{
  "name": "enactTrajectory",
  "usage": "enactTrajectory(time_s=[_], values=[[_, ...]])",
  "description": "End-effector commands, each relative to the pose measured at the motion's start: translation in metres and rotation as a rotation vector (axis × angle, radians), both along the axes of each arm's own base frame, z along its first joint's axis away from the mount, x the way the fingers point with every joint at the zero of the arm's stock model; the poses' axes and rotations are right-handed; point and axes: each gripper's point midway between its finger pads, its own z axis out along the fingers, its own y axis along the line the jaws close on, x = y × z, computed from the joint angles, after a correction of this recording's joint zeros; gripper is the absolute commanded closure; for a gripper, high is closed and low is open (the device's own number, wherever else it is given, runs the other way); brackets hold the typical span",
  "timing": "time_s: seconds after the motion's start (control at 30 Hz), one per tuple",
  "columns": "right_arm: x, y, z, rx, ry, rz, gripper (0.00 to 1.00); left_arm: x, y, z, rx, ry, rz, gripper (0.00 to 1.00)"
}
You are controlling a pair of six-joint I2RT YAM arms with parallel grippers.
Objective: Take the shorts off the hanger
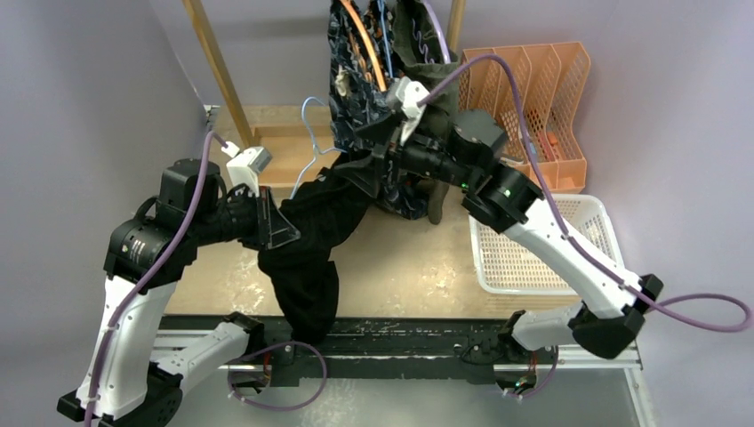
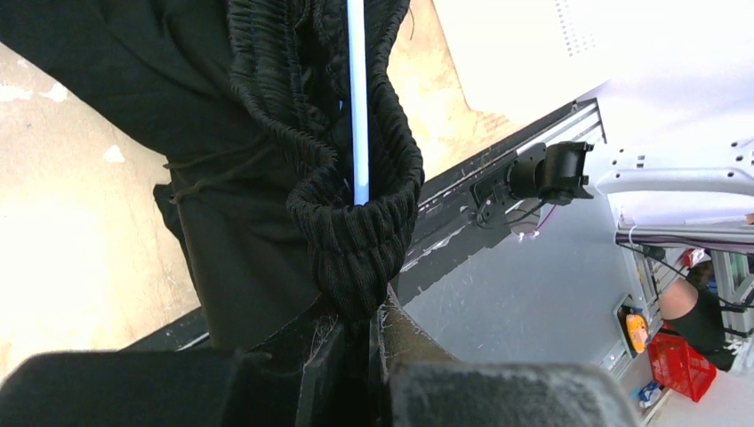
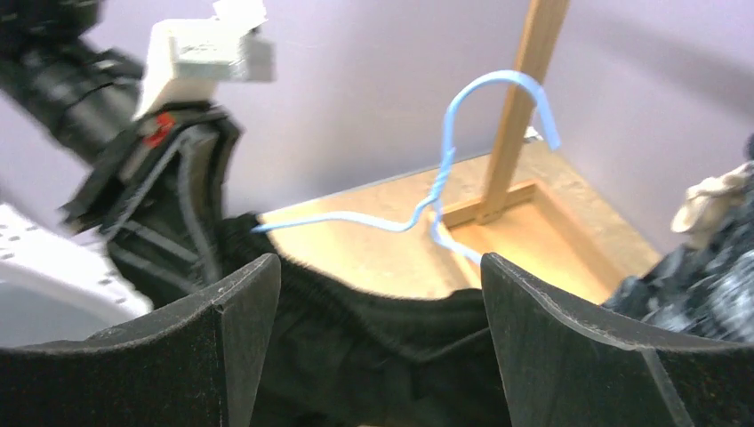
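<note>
Dark fingers (image 2: 405, 342) of the left gripper (image 2: 360, 325) sit right up close in the left wrist view. They are squeezed tight on the stretchy top band of the black shorts (image 2: 240, 222). A thin blue hanger (image 2: 357, 89) wire runs down through that band, just above the pinch.

From above, the left arm stands up from its base at the near left. It bends at the elbow and reaches to the right, high over the table (image 1: 409, 258). Its left gripper (image 1: 271, 222) lies sideways and holds one end of the black shorts (image 1: 307, 258). The shorts stretch from there up toward the blue hanger (image 1: 311, 133). The rest hangs down in a long fold over the near edge of the table.

The right arm comes from the near right. It goes up and left over the white basket (image 1: 533, 258), and its wrist points left. The right gripper (image 1: 369, 147) is at the far end of the shorts. In its own view the two fingers (image 3: 240, 329) are spread wide apart, with the band of the shorts (image 3: 373, 329) low between them. Whether they touch the cloth cannot be told. The hanger (image 3: 445, 160) stands just behind, in front of a wooden post (image 3: 525, 89).

Navy patterned shorts (image 1: 356, 80) and olive green shorts (image 1: 427, 44) hang at the back, beside an orange rack (image 1: 542, 98).
</note>
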Motion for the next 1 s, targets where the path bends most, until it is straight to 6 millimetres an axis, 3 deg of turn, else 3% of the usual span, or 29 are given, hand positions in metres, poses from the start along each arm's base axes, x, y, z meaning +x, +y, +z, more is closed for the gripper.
enactTrajectory(time_s=[0.0, 0.07, 0.23, 0.33, 0.5, 0.6, 0.73, 0.9, 0.97], values=[[0.05, 0.005, -0.025, -0.221, -0.108, -0.148, 0.17, 0.0, -0.003, 0.009, -0.038, -0.077, -0.016, 1.0], [0.058, 0.017, -0.029, -0.245, -0.099, -0.133, 0.15, -0.001, -0.002, 0.007, -0.038, -0.083, -0.017, 1.0], [0.044, 0.058, -0.007, -0.056, 0.036, 0.029, 0.15, -0.002, -0.006, -0.004, -0.064, -0.074, -0.023, 1.0], [0.043, 0.071, 0.0, 0.05, 0.092, 0.047, 0.25, -0.002, -0.008, -0.008, -0.085, -0.074, -0.029, 1.0], [0.05, 0.074, -0.001, 0.058, 0.113, 0.019, 0.32, -0.006, -0.006, -0.018, -0.056, -0.048, -0.038, 1.0], [0.051, 0.081, -0.015, 0.036, 0.152, 0.037, 0.41, -0.007, -0.007, -0.014, -0.067, -0.062, -0.049, 1.0], [0.056, 0.082, -0.039, -0.019, 0.218, -0.007, 0.35, -0.004, -0.005, 0.0, -0.067, -0.105, -0.035, 1.0], [0.042, 0.083, -0.045, -0.014, 0.245, 0.048, 0.45, -0.003, -0.006, 0.008, -0.076, -0.121, -0.039, 1.0], [0.039, 0.085, -0.048, -0.01, 0.263, 0.063, 0.59, -0.004, -0.006, 0.006, -0.076, -0.112, -0.04, 1.0]])
